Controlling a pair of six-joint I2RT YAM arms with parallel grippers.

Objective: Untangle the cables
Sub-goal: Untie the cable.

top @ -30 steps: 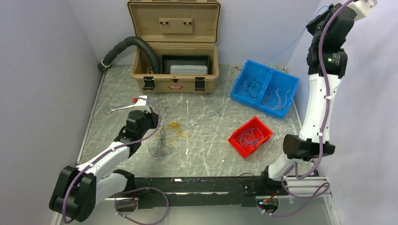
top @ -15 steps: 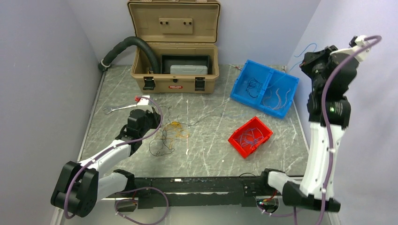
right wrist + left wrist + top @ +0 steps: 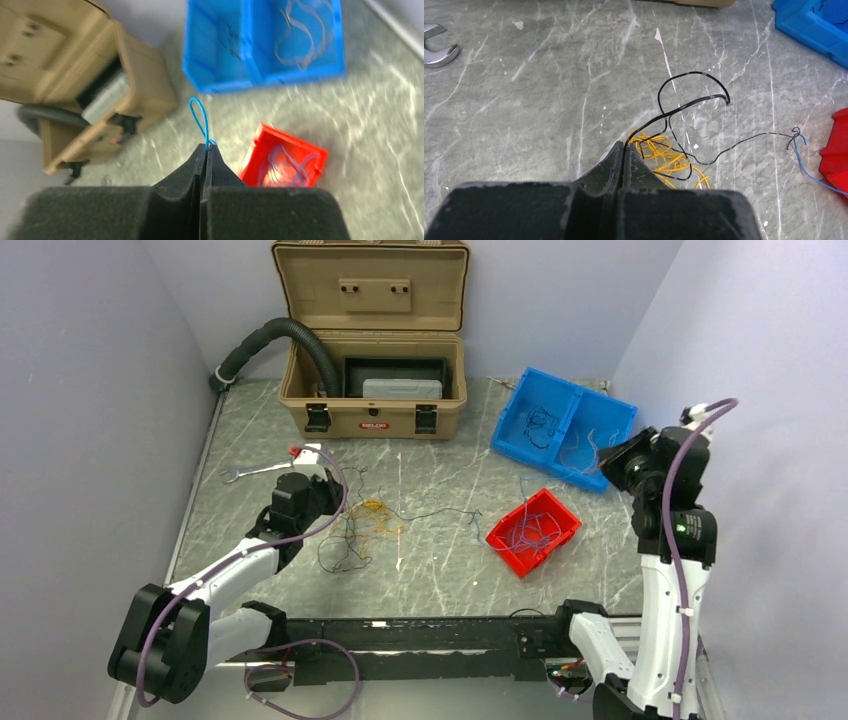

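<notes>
The cables lie mid-table as a loose tangle: a yellow bundle crossed by black wires. My left gripper sits at the tangle's left edge, shut on a black cable that loops ahead. One black strand runs right to a knot with a blue cable. My right gripper hangs above the table's right side, shut on that blue cable, whose small loop sticks out of the tips. The cable trails down towards the red bin.
The red bin holds blue wires. A two-part blue bin at the back right holds black and pale wires. An open tan case with a black corrugated hose stands at the back. A wrench lies left.
My right arm has swung down from high by the back wall to just above the right side, still holding the blue cable. The black strand is drawn out to the right. The left arm barely moved.
</notes>
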